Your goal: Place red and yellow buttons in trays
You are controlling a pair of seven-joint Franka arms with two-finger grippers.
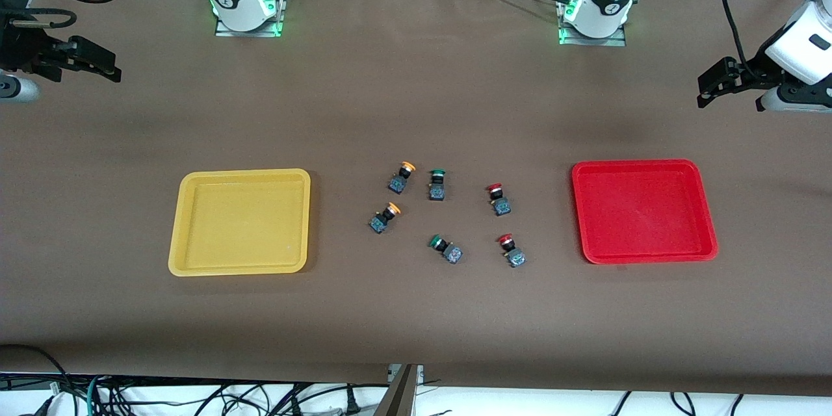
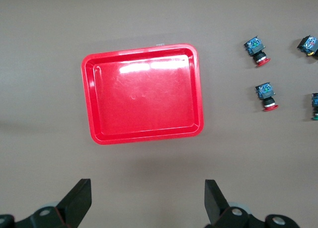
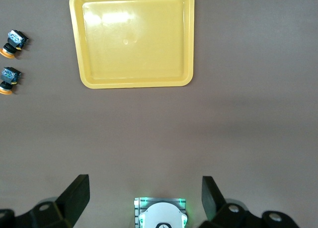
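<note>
Two yellow-capped buttons (image 1: 401, 179) (image 1: 385, 218) and two red-capped buttons (image 1: 498, 199) (image 1: 511, 249) lie on the table between the trays. The yellow tray (image 1: 240, 221) lies toward the right arm's end, the red tray (image 1: 643, 211) toward the left arm's end; nothing lies in either. My left gripper (image 1: 705, 90) is open and empty, up over bare table at its end. My right gripper (image 1: 107, 65) is open and empty over its end. The left wrist view shows the left gripper (image 2: 148, 188), red tray (image 2: 144, 94) and red buttons (image 2: 257, 48) (image 2: 267, 95). The right wrist view shows the right gripper (image 3: 145, 186), yellow tray (image 3: 131, 39) and yellow buttons (image 3: 14, 41) (image 3: 9, 79).
Two green-capped switches (image 1: 437, 184) (image 1: 445, 248) lie among the buttons, between the yellow and red pairs. The arm bases (image 1: 244, 6) (image 1: 595, 10) stand at the table edge farthest from the front camera. The right arm's base also shows in the right wrist view (image 3: 160, 215).
</note>
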